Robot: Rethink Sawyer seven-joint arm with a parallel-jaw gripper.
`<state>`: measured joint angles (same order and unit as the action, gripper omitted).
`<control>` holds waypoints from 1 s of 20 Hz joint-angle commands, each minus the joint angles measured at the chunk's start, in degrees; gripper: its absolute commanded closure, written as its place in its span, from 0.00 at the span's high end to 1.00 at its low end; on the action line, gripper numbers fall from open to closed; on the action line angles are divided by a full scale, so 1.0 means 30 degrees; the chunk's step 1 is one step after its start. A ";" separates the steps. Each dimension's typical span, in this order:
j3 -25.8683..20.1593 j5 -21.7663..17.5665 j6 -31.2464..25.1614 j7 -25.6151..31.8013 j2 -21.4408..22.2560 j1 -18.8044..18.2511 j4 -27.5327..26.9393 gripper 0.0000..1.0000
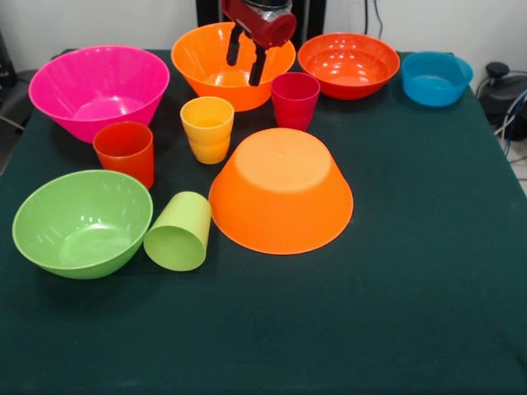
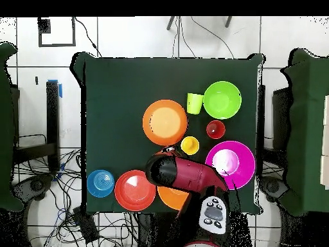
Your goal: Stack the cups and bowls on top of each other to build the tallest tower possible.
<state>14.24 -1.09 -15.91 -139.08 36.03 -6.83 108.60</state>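
A dark green tabletop (image 1: pixel 412 247) carries everything loose; no tower stands yet. The gripper (image 1: pixel 245 62) hangs with its fingers (image 1: pixel 234 51) spread and empty in front of the upright large orange bowl (image 1: pixel 206 62), beside the magenta-red cup (image 1: pixel 295 99). The other large orange bowl (image 1: pixel 280 193) lies upside down mid-table and would make a wide base. The lime green cup (image 1: pixel 181 230) lies tipped beside the lime green bowl (image 1: pixel 82 222). To grasp the upright bowl well, the fingers should probably straddle its rim wall, squarely, so it lifts level.
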 commanded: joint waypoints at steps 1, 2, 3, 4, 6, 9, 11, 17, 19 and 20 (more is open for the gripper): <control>-0.0630 0.0758 0.0658 -0.2556 -0.0697 0.0205 -0.0773 1.00; -0.0651 0.0728 0.0759 -0.2488 -0.0769 0.0173 -0.0795 1.00; -0.0697 0.0672 0.0810 -0.2359 -0.0821 0.0067 -0.0874 1.00; -0.0718 0.0653 0.0821 -0.2304 -0.0862 0.0048 -0.0895 1.00; -0.0762 0.0611 0.0890 -0.2256 -0.0872 0.0068 -0.0822 1.00; -0.0884 0.0553 0.0820 -0.2097 -0.0869 -0.0013 -0.0801 1.00; -0.0898 0.0535 0.0747 -0.2031 -0.0879 -0.0038 -0.0860 1.00; -0.0042 0.1322 0.1409 -0.3446 -0.1447 0.0826 -0.1014 1.00; 0.0043 0.1506 0.2071 -0.3686 -0.1771 0.0982 -0.1064 1.00; -0.0061 0.1514 0.2118 -0.3536 -0.1888 0.0912 -0.1112 1.00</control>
<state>16.94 0.53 -14.71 -139.08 33.54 -5.55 108.37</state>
